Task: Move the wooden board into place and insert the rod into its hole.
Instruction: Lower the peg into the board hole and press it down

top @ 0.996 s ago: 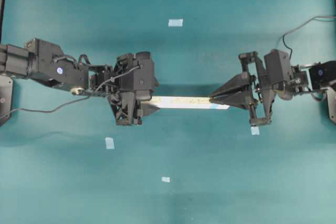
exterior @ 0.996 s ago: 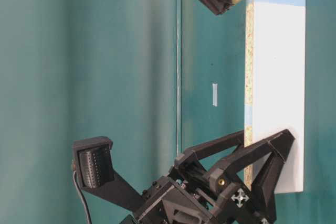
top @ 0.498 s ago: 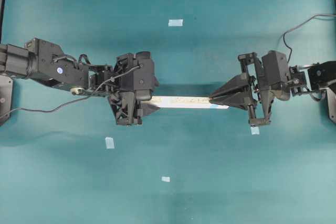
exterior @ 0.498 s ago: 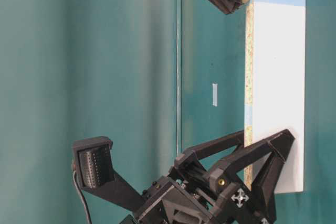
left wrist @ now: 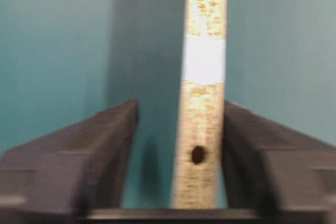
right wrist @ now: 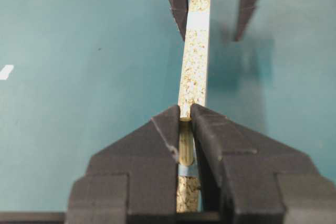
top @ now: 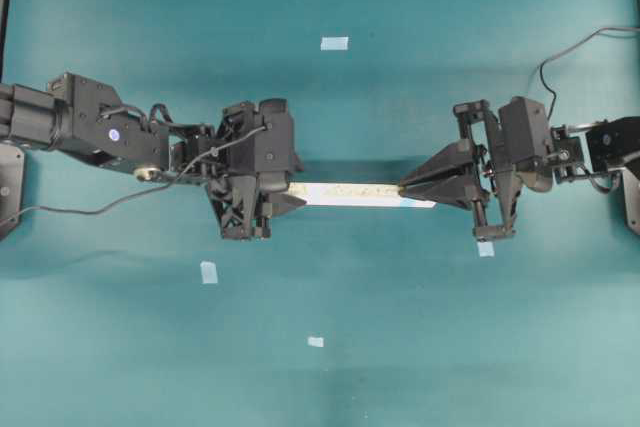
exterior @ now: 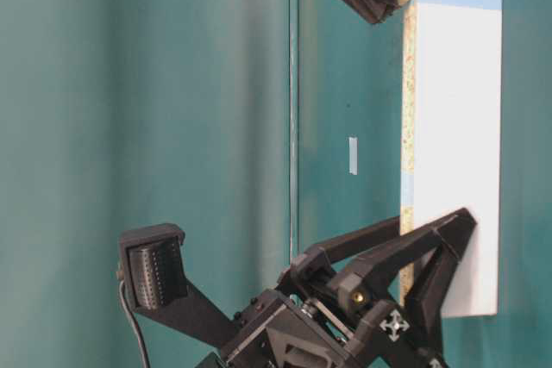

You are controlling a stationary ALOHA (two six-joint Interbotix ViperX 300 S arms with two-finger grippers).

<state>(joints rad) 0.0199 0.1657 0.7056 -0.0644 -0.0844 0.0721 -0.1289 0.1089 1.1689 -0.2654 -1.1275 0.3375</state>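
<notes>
Left claw [left wrist: 176, 145] jaws narrower than a second ago — one touching wooden board [top: 350, 194], other still apart; grip not yet made. Right claw [right wrist: 182, 124] pinching rod [right wrist: 185, 148], ribbed cream peg, over board's right end, frame centre. Board — speckled chipboard edge, dark round hole [left wrist: 198, 154]. Teal desk [top: 400, 347] matte.

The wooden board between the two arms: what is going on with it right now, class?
The wooden board stands on its long edge on the teal table, speckled edge up. The left gripper straddles one end, one finger against the board, a gap at the other. The right gripper is shut on the rod, holding it over the other end. The hole near the left gripper is empty.
</notes>
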